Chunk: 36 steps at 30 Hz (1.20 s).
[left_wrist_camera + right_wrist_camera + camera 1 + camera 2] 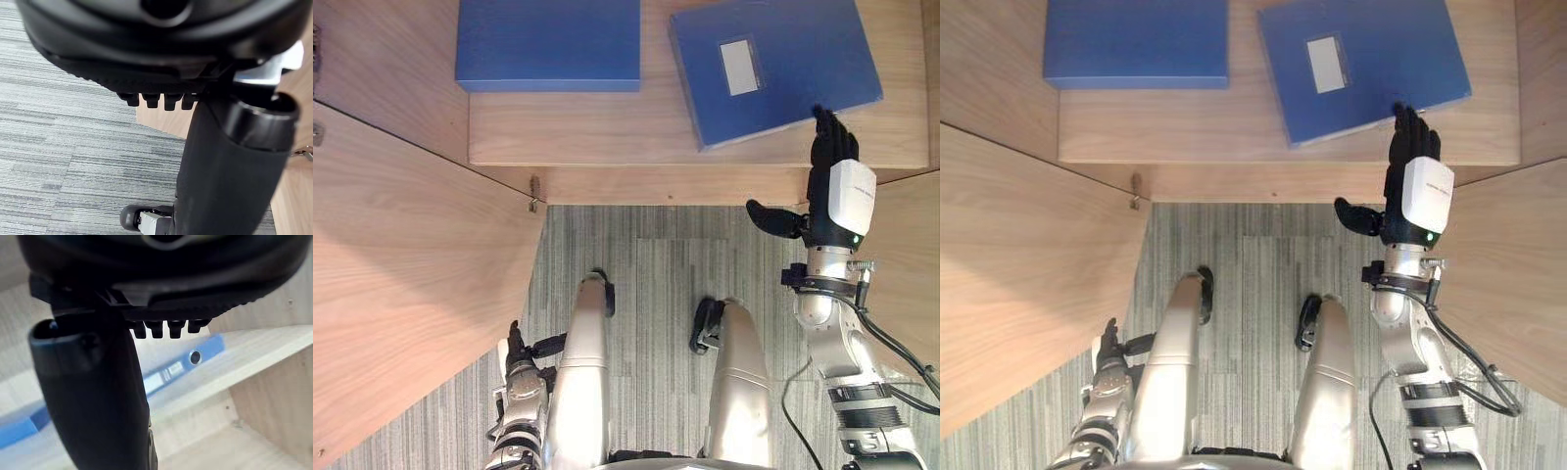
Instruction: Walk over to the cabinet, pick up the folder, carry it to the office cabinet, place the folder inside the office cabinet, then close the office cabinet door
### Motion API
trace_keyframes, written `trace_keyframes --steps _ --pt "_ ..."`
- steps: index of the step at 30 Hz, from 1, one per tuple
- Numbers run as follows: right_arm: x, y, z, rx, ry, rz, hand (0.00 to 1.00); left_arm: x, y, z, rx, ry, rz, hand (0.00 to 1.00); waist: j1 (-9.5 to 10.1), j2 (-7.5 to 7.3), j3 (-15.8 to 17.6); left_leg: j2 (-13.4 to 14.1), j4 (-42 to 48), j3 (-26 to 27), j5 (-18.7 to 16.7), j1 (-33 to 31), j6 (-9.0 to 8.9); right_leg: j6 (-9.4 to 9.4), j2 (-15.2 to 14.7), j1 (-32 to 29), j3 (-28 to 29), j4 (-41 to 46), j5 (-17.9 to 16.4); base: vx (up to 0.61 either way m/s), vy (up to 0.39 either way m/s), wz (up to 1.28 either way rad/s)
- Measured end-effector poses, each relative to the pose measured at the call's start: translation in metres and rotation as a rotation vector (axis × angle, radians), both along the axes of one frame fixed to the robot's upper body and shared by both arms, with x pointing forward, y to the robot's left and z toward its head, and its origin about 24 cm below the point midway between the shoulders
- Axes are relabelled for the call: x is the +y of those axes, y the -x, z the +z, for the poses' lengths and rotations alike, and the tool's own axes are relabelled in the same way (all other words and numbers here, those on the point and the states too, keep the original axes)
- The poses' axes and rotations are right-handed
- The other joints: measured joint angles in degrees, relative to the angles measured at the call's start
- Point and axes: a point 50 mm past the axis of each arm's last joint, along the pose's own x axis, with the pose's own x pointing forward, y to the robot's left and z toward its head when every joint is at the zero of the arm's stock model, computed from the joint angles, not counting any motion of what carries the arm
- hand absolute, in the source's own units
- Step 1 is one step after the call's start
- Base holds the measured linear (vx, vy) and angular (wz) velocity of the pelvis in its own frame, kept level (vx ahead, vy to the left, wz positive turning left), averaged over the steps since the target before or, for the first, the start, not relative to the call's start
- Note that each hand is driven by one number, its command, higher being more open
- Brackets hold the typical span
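Left eye view
- Labelled folder [773, 64]: you see it lying flat on the cabinet shelf [607, 132], right part, turned at an angle to the shelf's front edge, pale label facing up.
- Plain folder [548, 44]: flat on the same shelf, to the left, square to the edge, apart from the labelled one.
- Right hand [847, 191]: stretched toward the shelf, fingers [830, 137] straight and together, thumb out to the side. The tips overlap the labelled folder's near edge; you cannot tell contact. It grasps nothing.
- Left hand [517, 357]: low at the robot's side, beside the open cabinet door [401, 294], over grey carpet [646, 264].

Right eye view
- Same layout: right hand fingertips at the labelled folder's near edge.

Left wrist view
- Left hand [161, 54]: fingers [157, 100] in an even row, relaxed, nothing held. Carpet and a wood panel [161, 122] lie past them.

Right wrist view
- Right hand [166, 284]: fingers extended and empty, with the thumb [93, 396] apart from them.
- Labelled folder: you see its blue spine past the fingers, resting on the shelf.
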Motion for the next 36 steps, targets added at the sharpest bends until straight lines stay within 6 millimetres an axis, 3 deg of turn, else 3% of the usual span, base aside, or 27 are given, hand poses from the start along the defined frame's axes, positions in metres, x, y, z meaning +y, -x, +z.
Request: trace_keyframes --steps 9,22,27,36 --pt "-0.005 -0.022 -0.017 0.206 0.133 0.043 1.00 0.002 0.003 -0.003 0.015 -0.002 -0.003 1.00 0.19 -0.15 0.0 0.1 -0.1 0.0 0.0 0.0 0.07 -0.01 0.2 0.0 0.0 -0.2 0.2 0.00 0.004 -0.01" --pt "0.009 -0.055 0.002 0.228 0.212 0.094 1.00 0.003 0.003 -0.003 0.024 -0.009 -0.045 1.00 0.02 -0.19 -0.1 0.2 -1.1 0.0 0.6 -0.1 0.25 -0.06 0.3 -0.1 -0.3 -1.3 0.9 0.00 0.000 0.00" --pt "0.027 -0.075 0.025 0.223 0.259 0.138 1.00 0.003 -0.001 -0.001 0.007 -0.001 -0.063 1.00 -0.31 -0.21 -0.1 0.1 -1.9 -0.1 1.1 -0.1 0.02 -0.26 0.4 -0.3 -0.5 -1.9 1.2 0.00 0.000 0.00" --pt "0.064 -0.093 0.068 0.230 0.319 0.279 1.00 0.004 -0.006 0.004 -0.022 0.013 -0.075 1.00 -0.14 -0.21 -0.1 0.1 -2.0 -0.2 1.1 -0.3 -0.07 -0.25 0.5 -0.3 -0.7 -2.0 1.2 0.00 0.000 0.00"
